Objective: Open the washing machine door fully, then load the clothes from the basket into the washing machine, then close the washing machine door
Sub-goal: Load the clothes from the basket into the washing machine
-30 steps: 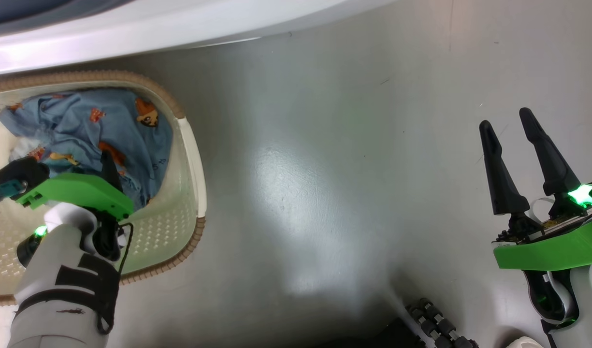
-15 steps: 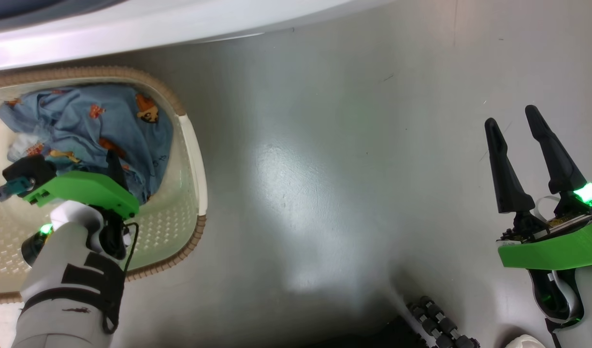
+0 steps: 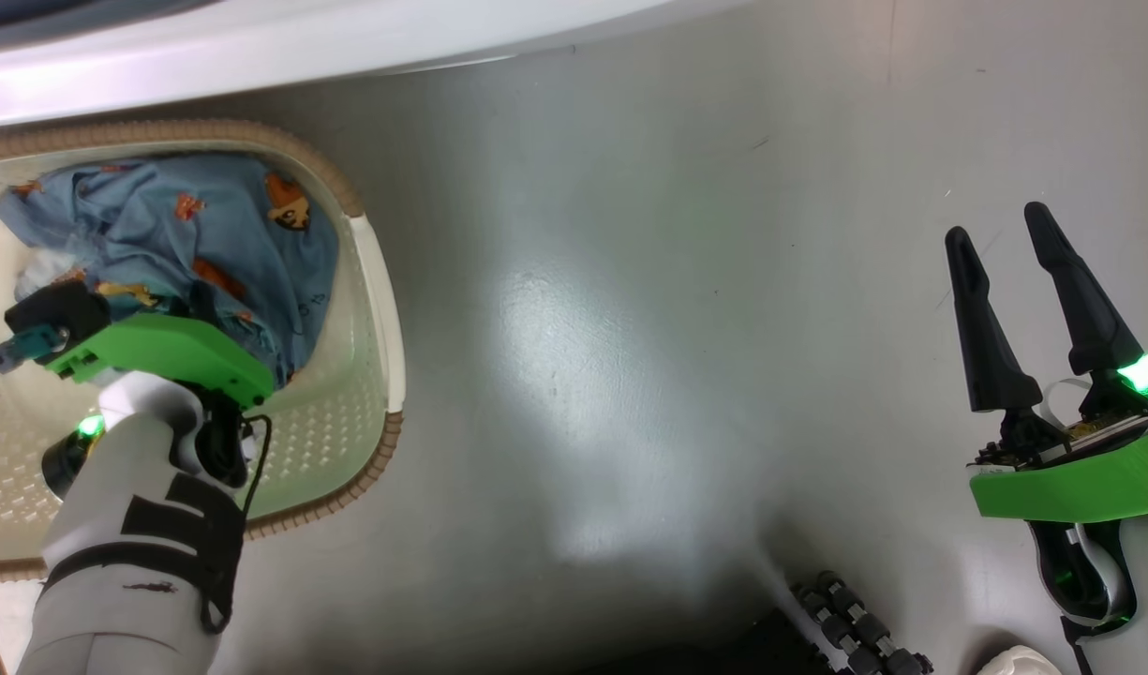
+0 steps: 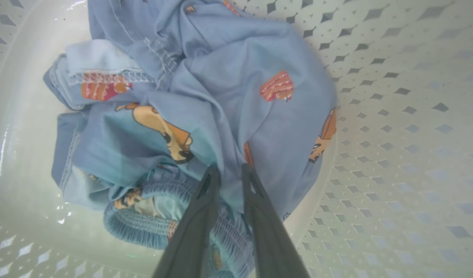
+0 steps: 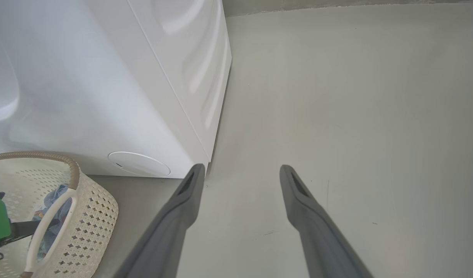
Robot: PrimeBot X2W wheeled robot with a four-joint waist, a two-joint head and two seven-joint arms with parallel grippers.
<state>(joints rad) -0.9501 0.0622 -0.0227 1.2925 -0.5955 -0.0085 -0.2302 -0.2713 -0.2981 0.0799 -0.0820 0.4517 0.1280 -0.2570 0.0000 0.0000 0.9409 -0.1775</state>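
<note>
1. Left wrist view first: the left gripper (image 4: 228,173) has its two dark fingers squeezed nearly together, pinching a fold of the clothes (image 4: 221,96) between the tips.
2. What's different: in the head view a second ago, and half a second ago too, one dark finger poked up clear of the green wrist plate (image 3: 171,349). Now it's sunk into the blue fabric and barely shows. The whole picture slid a bit as well, but that's the camera moving, not the basket.
3. The right gripper (image 3: 1005,220) looks the same as before, fingers spread wide over the floor (image 3: 630,328), well apart from the basket.
4. Direction-wise, the clothes are a crumpled heap, so there's no real pointing end. In the head view the heap mostly stretches across the end of the basket nearest the washing machine. A ribbed elastic waistband is bunched up low in the left wrist view, right under the fingers.
5. Relative to the left gripper, the heap lies straight ahead of and around the fingertips, inside the basket (image 4: 394,116) and up against its perforated wall.
6. Right wrist view: the basket sits on the floor just in front of the washing machine (image 5: 105,77), near its round cap (image 5: 139,163).
</note>
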